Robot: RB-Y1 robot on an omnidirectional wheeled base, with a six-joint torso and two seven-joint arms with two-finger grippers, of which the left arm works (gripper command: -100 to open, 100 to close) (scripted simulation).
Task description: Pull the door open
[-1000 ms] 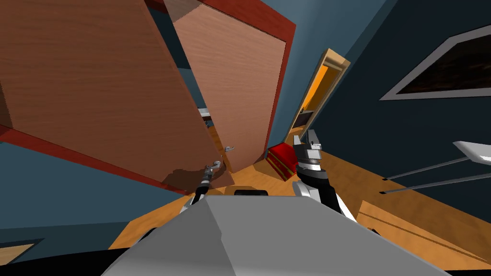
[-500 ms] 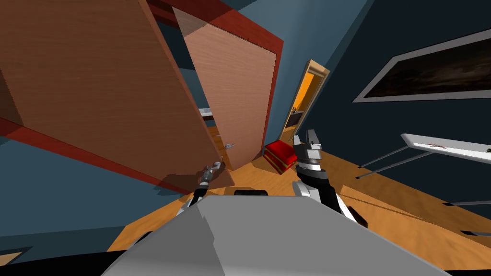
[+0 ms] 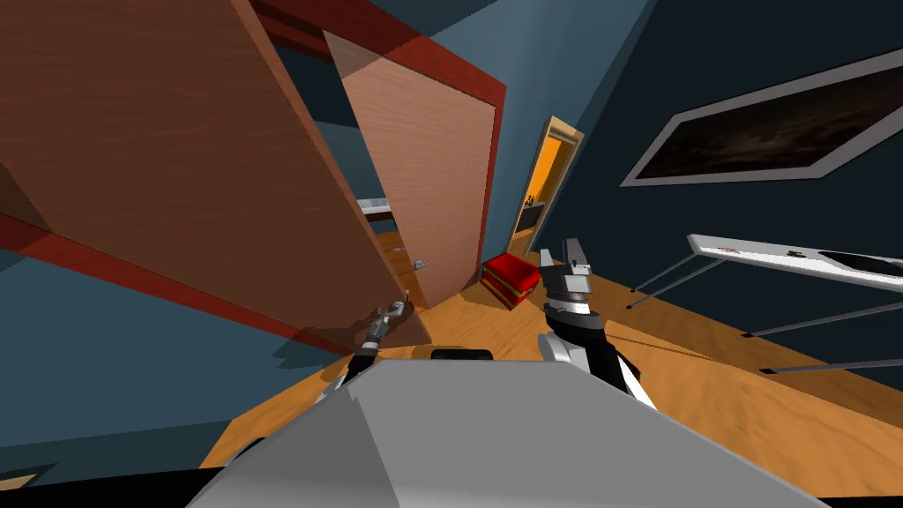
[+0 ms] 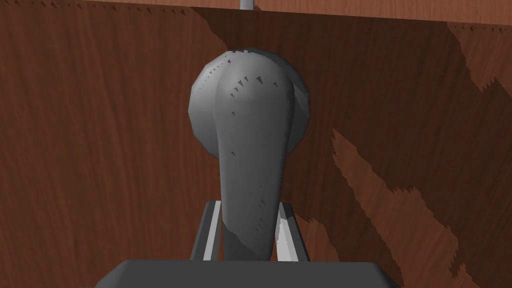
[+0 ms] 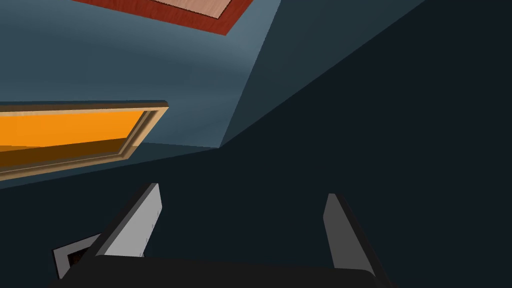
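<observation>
Our left gripper [image 3: 394, 310] was clamped on the grey lever handle [image 4: 250, 150] of the brown door [image 3: 176, 159], its fingers [image 4: 210, 230] pressing the lever's two sides. The lever's long axis ran straight ahead from the gripper to its round base on the door face, at the leaf's near edge. The door stood partly open on our left. Our right gripper [image 3: 564, 257] hung well apart, fingers spread, empty. We judged the pull belonged to the left arm.

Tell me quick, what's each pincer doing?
Left pincer: shut on the handle.
Right pincer: open, holding nothing.
</observation>
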